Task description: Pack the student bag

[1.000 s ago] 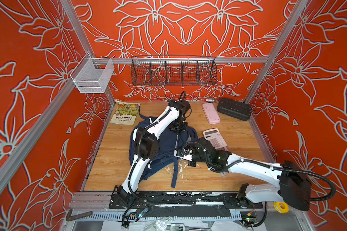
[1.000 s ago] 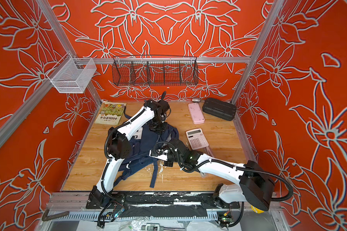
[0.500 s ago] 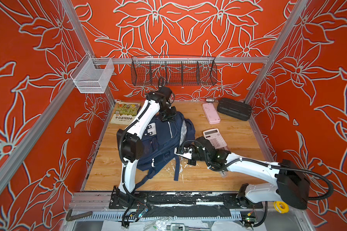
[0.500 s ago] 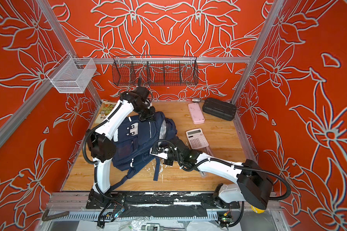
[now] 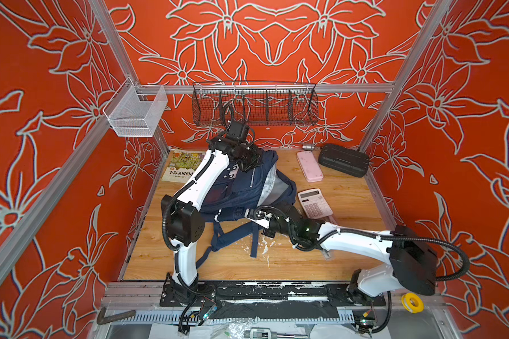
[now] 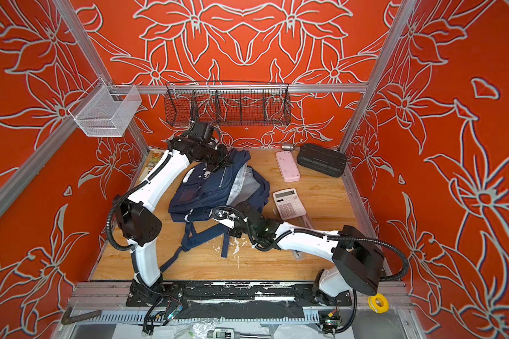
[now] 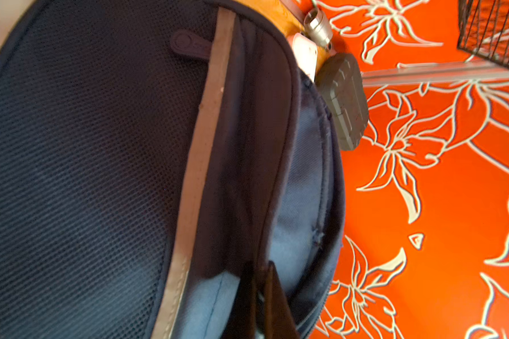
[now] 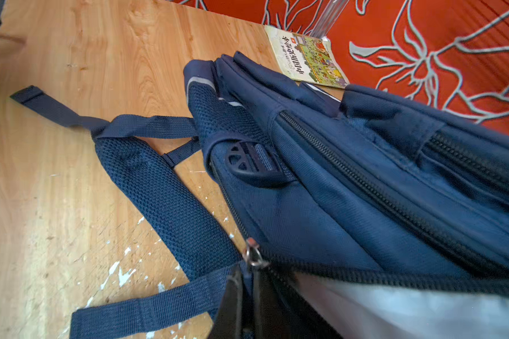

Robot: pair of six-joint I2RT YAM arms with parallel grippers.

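- Student bag, both top views: a second ago it lay flat on the wooden table. Now its top end is hauled up and the main compartment gapes, with the pale lining turned toward the pink calculator just beside it.
- Meaning for the task, as a judgement: the mouth is being held open for loading and nothing seems to be packed yet. The book lies on the bag's far side from the calculator. The pink case and the black ribbed hard case lie near the calculator, toward the back wall.
- Left gripper, both top views: it sits at the raised top end of the student bag, on the side away from the calculator, and its jaws are hidden by its own body.
- Right gripper, both top views: low at the bag's bottom edge, near the calculator's front corner.
- Left wrist view: the left gripper has its jaws pressed together on the mouth's rim, just past the reflective stripe. Dark fabric is pinched between them.
- Right wrist view: the right gripper has its jaws pinched on the zip edge right under the metal zip pull. A shoulder strap trails loose on the table beside it.
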